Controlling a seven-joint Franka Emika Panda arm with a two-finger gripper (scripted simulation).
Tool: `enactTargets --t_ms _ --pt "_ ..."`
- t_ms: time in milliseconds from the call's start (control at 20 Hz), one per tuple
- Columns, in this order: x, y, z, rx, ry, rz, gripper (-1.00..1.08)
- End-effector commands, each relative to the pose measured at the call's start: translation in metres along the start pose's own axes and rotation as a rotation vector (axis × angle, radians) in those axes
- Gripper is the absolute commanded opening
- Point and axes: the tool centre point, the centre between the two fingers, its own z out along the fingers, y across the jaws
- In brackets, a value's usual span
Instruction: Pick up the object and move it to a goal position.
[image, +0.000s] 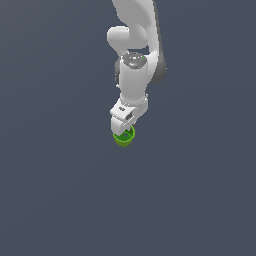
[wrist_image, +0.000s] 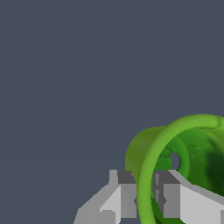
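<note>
The white two-fingered gripper is clamping the thick rim of the small bright green bucket-shaped cup, one finger inside, one outside. The cup is hanging tilted beneath the arm. Transport appears under way; the next move calls for steady carrying toward the goal, which is not visible.

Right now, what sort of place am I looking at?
Likely a computer simulation, not a real room: a flat, featureless dark grey-blue background, a smooth white robot arm, and its gripper pinching the rim of a small bright green cup.
</note>
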Motion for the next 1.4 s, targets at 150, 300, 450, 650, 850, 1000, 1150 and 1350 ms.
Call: enactTargets --t_ms 150,300,450,650,850,1000,1150,1350 --pt "0.009 -0.023 -0.058 -0.003 0.001 -0.001 -1.0" --pt "0.014 -0.037 -0.092 -0.002 0.002 -0.001 -1.0" --pt "0.02 -0.051 -0.124 -0.002 0.002 -0.002 -1.0" --pt "0.026 -0.068 -0.166 -0.002 0.002 -0.002 -1.0" --pt "0.033 -0.084 -0.207 -0.002 0.002 -0.002 -1.0" --pt "0.038 -0.096 -0.237 -0.002 0.002 -0.002 -1.0" --pt "0.043 -0.106 -0.266 -0.002 0.002 -0.002 -1.0" --pt "0.049 -0.118 -0.297 -0.002 0.002 -0.001 -1.0"
